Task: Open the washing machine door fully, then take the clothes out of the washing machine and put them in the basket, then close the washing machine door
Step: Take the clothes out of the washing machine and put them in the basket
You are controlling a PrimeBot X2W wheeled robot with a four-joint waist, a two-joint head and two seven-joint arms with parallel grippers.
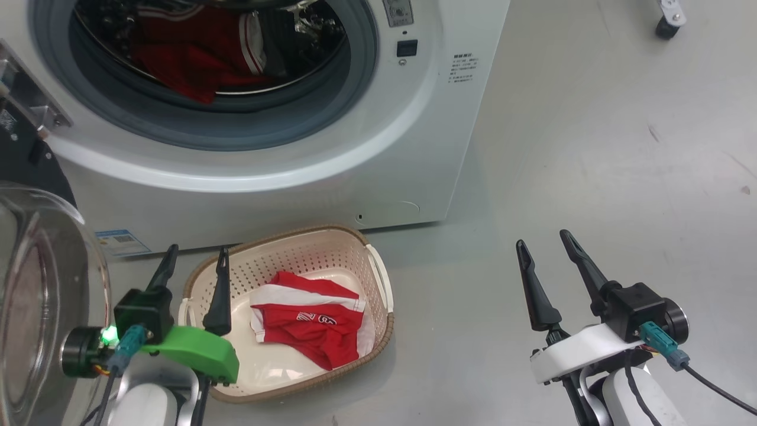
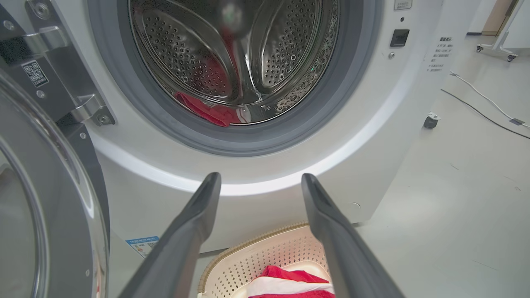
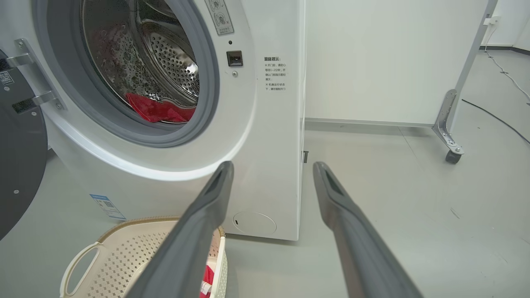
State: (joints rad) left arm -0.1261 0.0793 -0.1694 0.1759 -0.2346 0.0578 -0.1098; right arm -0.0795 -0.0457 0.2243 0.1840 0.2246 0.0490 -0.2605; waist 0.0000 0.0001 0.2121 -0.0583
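Bright, even indoor light from overhead, a soft shadow lay on the grey floor beside the washer, a white sheen ran along its curved front, glints sparkled in the drum, close fingers looked slightly soft, wrist views bowed at the edges.

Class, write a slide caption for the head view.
Door open, red garment in basket, red clothes in drum, left gripper and right gripper open.

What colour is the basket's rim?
Brown, with a woven look; the basket rim shows best in the head view.
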